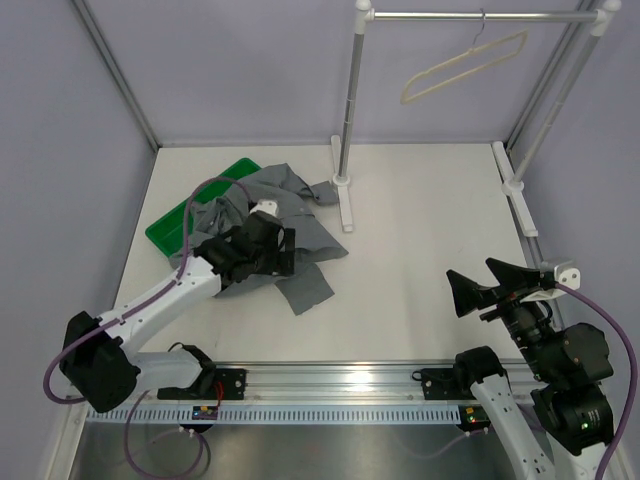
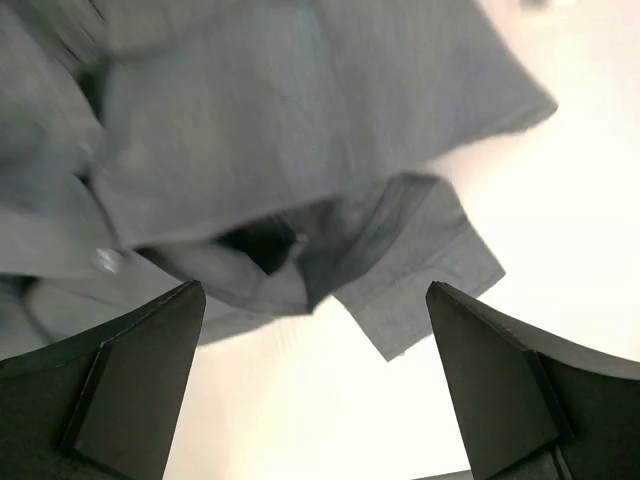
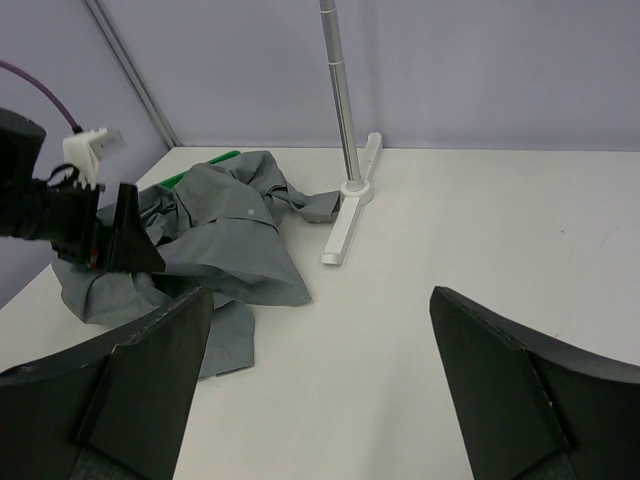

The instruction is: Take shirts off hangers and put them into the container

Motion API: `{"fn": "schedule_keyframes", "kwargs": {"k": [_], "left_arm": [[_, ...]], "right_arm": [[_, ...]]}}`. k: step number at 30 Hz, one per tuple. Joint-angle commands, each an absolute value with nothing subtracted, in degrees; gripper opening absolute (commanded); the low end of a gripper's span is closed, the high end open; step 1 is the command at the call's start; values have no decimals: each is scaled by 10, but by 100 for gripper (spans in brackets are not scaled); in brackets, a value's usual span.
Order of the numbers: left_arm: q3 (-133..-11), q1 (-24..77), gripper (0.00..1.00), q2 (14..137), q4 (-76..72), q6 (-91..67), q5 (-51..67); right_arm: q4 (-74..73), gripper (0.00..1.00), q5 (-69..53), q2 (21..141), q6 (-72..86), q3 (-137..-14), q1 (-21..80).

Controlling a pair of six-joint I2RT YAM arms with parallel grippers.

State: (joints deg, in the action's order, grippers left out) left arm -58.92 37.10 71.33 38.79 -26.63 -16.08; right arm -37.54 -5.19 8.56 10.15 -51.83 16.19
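- Presently, the hanger [image 1: 465, 65] hangs bare on the rail [image 1: 480, 15]; the removal step is judged complete.
- The shirt [image 1: 320, 245] lies crumpled at the left of the tabletop [image 1: 420, 220]. Its far part drapes over the tray [image 1: 175, 225]; a sleeve and the near hem spill off onto the bare surface.
- Only one long green side of the tray, its two corners and a strip of the inside show. How much cloth sits inside the rim cannot be told.
- The left pincer [image 1: 288, 252] hovers low over the shirt's near edge, fingers spread wide, with no cloth between them in the wrist view.
- The right pincer [image 1: 468, 268] is spread too, empty, and well apart from the shirt at the near right.
- Finding: placement is partly done. What remains, in this inspector's judgement, is to gather the overhanging cloth into the tray.
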Motion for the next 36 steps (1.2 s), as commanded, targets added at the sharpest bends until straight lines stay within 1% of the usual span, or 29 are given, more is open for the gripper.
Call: {"fn": "schedule_keyframes", "kwargs": {"k": [1,6,8,15,23,26,30,31,33,34,36], "left_arm": [[-507,399,99,656,336,-379,-187],[-396,407,99,634,288,-448,-191],[-385,407,99,637,266,-464,-196],[-397,406,99,671,239,-504,-253],[-421,403,99,705,247,-537,-305],[-419,397,96,711,250,-542,-316],[-416,387,80,719,236,-541,-324],[-418,381,70,726,232,-539,-326],[-424,376,59,735,232,-535,-326],[-432,374,44,743,234,-530,-326],[-447,373,28,749,243,-522,-325]], "right_arm": [[-359,99,-53,83,105,-516,170],[-359,99,-59,87,106,-516,170],[-357,99,-62,87,106,-514,170],[-359,99,-66,89,108,-516,170],[-360,99,-71,84,107,-514,170],[-359,99,-73,82,107,-513,170],[-355,100,-77,76,108,-507,170],[-356,99,-79,75,109,-506,170],[-356,100,-77,75,109,-507,170],[-357,99,-77,75,108,-507,169],[-359,100,-77,75,108,-508,170]]}}
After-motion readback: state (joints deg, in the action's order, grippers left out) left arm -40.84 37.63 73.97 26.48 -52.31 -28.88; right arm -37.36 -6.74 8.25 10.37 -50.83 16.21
